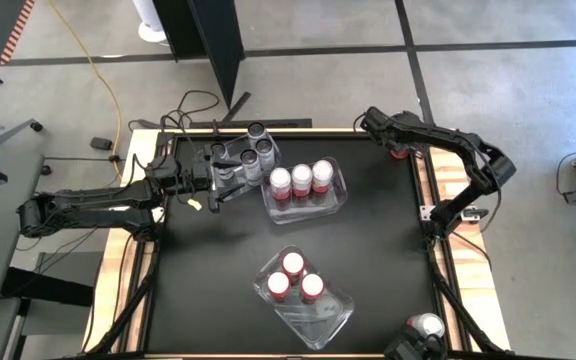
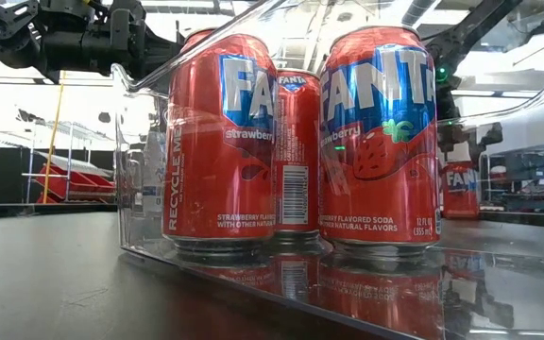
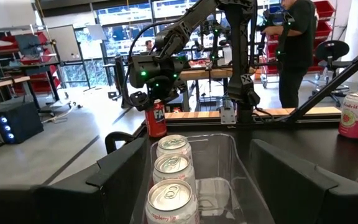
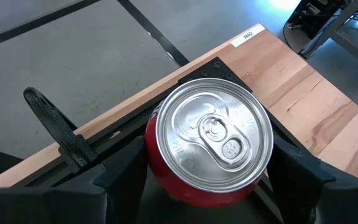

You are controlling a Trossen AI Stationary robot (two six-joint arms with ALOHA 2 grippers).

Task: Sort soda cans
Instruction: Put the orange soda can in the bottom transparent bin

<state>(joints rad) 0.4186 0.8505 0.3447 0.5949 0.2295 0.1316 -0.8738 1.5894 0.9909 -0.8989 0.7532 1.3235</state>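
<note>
A: What colours are the cans point(image 2: 296, 142) in the near clear bin point(image 2: 140, 250)?
B: Red, with a blue logo edged in white, white lettering, a white barcode panel and a strawberry picture with a green leaf.

A: And the tops?
B: Silver. The red can point(image 4: 213, 146) at the table's far right corner has a plain silver lid; the three cans point(image 3: 173, 177) in the far bin point(image 3: 238, 165) show silver lids with pale rims.

A: The table?
B: A black mat point(image 1: 218, 260) with a light wooden border point(image 4: 303, 81).

A: The can point(image 3: 355, 114) standing alone?
B: Pink and white
</note>
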